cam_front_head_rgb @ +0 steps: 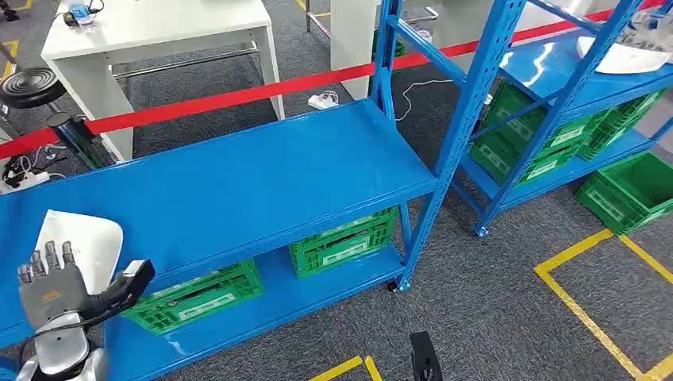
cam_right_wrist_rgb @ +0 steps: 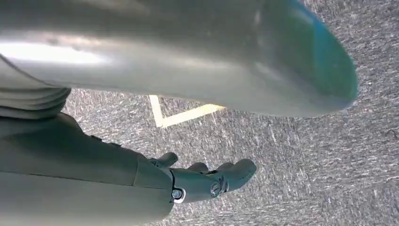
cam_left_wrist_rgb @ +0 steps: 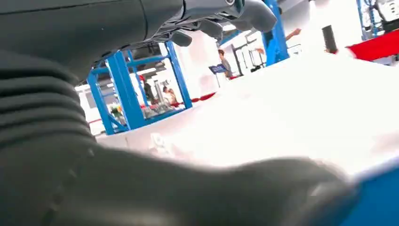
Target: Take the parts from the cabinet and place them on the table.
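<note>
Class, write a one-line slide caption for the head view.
Robot's left hand reaches over a flat white part on the blue metal shelf, green plastic crates stored below.

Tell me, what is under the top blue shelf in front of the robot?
Under the blue shelf sit two green crates on the lower board. The shelf covers most of their insides, so I cannot tell what is in them. On top, the left hand reaches at a white part.

White part (cam_front_head_rgb: 83, 238) (flat, rounded) lies on blue cabinet shelf (cam_front_head_rgb: 238, 182).
</note>
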`<state>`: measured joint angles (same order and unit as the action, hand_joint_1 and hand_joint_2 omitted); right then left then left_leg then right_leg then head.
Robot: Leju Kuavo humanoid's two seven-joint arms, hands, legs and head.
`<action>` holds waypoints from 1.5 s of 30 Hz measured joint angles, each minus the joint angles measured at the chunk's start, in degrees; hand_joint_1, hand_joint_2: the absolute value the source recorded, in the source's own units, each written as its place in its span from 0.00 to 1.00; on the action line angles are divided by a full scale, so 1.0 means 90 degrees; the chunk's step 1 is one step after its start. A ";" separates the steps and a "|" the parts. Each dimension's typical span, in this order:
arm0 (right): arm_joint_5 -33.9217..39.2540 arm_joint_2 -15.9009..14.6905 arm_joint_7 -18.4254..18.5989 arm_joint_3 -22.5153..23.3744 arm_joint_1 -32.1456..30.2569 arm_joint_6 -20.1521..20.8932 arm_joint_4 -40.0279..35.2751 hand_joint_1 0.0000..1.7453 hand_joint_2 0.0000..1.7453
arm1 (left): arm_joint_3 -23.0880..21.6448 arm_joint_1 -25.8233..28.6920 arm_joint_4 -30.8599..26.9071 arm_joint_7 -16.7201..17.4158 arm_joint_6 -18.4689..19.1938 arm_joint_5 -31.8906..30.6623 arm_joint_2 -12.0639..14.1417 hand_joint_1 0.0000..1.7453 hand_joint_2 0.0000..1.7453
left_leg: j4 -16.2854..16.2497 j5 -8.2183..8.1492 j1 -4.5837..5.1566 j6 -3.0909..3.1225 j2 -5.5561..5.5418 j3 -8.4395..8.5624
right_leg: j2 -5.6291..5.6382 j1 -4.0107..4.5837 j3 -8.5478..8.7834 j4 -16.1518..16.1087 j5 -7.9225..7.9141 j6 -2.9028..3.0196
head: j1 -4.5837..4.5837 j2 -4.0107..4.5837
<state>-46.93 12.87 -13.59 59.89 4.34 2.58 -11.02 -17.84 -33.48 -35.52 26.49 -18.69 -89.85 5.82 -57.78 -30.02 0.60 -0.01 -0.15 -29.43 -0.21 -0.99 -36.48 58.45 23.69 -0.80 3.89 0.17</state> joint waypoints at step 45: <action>-0.0029 0.0007 -0.0078 0.0036 0.0004 0.0019 0.0000 0.00 0.00 | 0.0000 -0.0141 0.0240 -0.0012 -0.0607 0.0000 0.0177 0.00 1.00 | 0.0000 0.0002 -0.0002 -0.0004 -0.0001 -0.0001 | -0.0001 0.0001 -0.0001 0.0001 0.0000 0.0001 | 0.0000 0.0000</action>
<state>-47.19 12.94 -14.29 60.22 4.37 2.75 -11.02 -17.84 -34.75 -33.35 26.38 -24.15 -89.85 7.41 -57.78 -30.00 0.59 -0.04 -0.16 -29.43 -0.21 -0.98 -36.49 58.46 23.69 -0.79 3.89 0.17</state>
